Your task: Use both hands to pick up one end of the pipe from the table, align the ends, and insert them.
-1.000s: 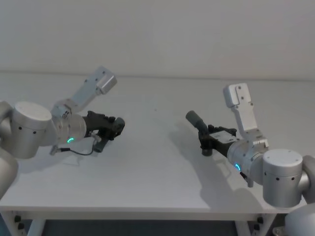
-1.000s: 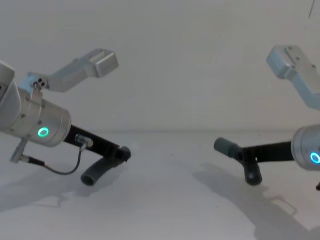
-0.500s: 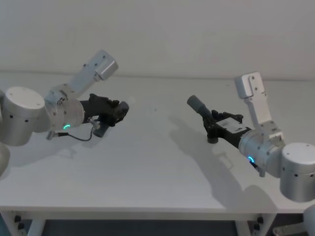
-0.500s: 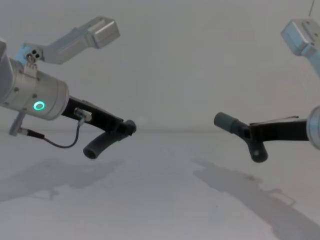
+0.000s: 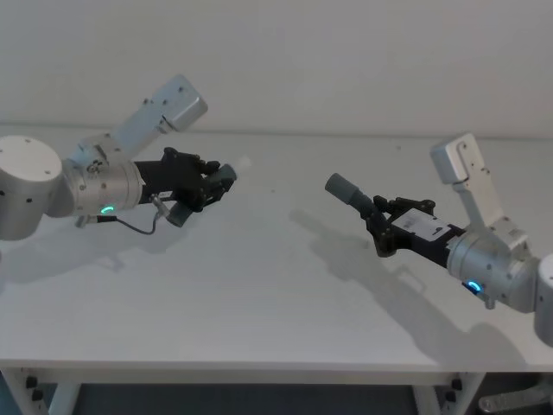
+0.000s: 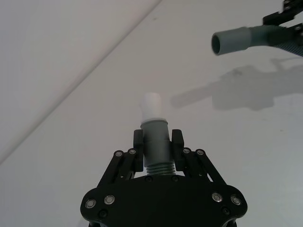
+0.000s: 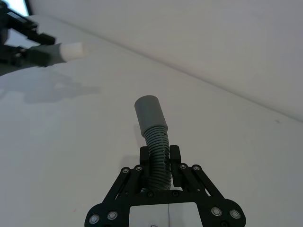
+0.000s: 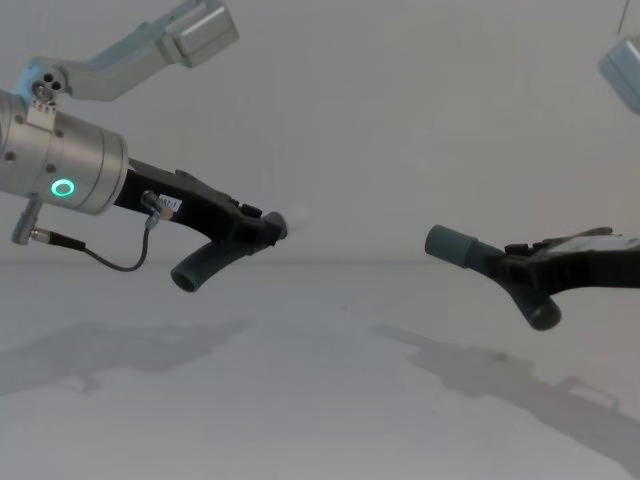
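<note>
Ribbed hose (image 7: 157, 143), smooth cuff (image 7: 150, 112); matt table (image 5: 259, 285)

In the left wrist view the left hose (image 6: 155, 137) runs back under the left gripper (image 6: 157, 144), so its ribbed length and far end are hidden. The right gripper (image 6: 286, 21) is cut off by the corner there. In the right wrist view the right hose (image 7: 150, 116) disappears behind its gripper's body. In the chest view the left hose's tip (image 8: 297, 222) is a faint blur against the wall (image 8: 400, 120), the left arm (image 8: 60, 170) is cut by the left edge, and the right gripper runs off the right edge, its fingers too dark to tell apart.
</note>
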